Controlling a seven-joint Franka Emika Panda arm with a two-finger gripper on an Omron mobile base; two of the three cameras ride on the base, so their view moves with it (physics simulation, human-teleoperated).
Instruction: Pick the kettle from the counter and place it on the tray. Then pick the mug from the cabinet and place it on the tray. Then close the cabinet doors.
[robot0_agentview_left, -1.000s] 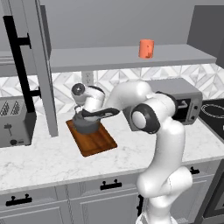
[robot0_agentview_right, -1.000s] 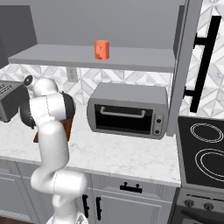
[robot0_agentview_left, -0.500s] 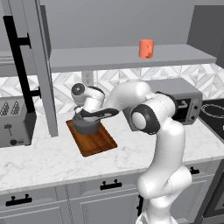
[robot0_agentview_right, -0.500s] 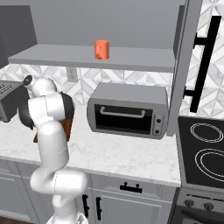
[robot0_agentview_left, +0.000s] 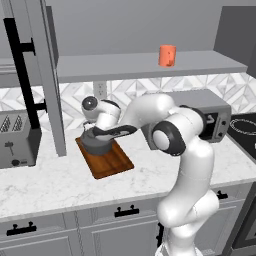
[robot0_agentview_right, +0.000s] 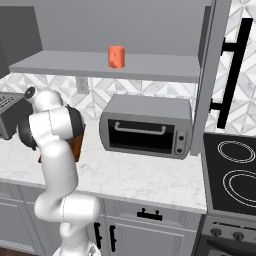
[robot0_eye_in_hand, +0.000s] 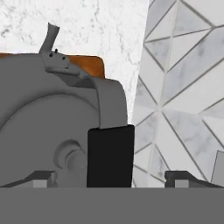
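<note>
The dark grey kettle (robot0_agentview_left: 96, 145) stands on the reddish-brown tray (robot0_agentview_left: 111, 164) on the white counter (robot0_agentview_left: 75, 185). My gripper (robot0_agentview_left: 90, 131) hangs just over the kettle, open. In the hand view the kettle (robot0_eye_in_hand: 39, 127) is close up, and its black handle (robot0_eye_in_hand: 110, 155) stands between my fingertips (robot0_eye_in_hand: 41, 178), which are spread wide of it. A corner of the tray (robot0_eye_in_hand: 87, 64) shows behind it. The orange mug (robot0_agentview_left: 167, 55) (robot0_agentview_right: 116, 56) stands upright on the cabinet shelf (robot0_agentview_left: 125, 66). The cabinet doors (robot0_agentview_left: 46, 75) (robot0_agentview_right: 206, 75) hang open.
A toaster (robot0_agentview_left: 17, 139) stands left of the tray, behind the open left door's black handle (robot0_agentview_left: 22, 65). A grey toaster oven (robot0_agentview_right: 145, 126) sits on the counter right of my arm. A black stove top (robot0_agentview_right: 235, 172) lies at the far right. Tiled wall (robot0_eye_in_hand: 183, 87) runs behind the kettle.
My fingers have spread apart over the kettle's handle. The kettle stays on the tray and the arm has hardly moved.
</note>
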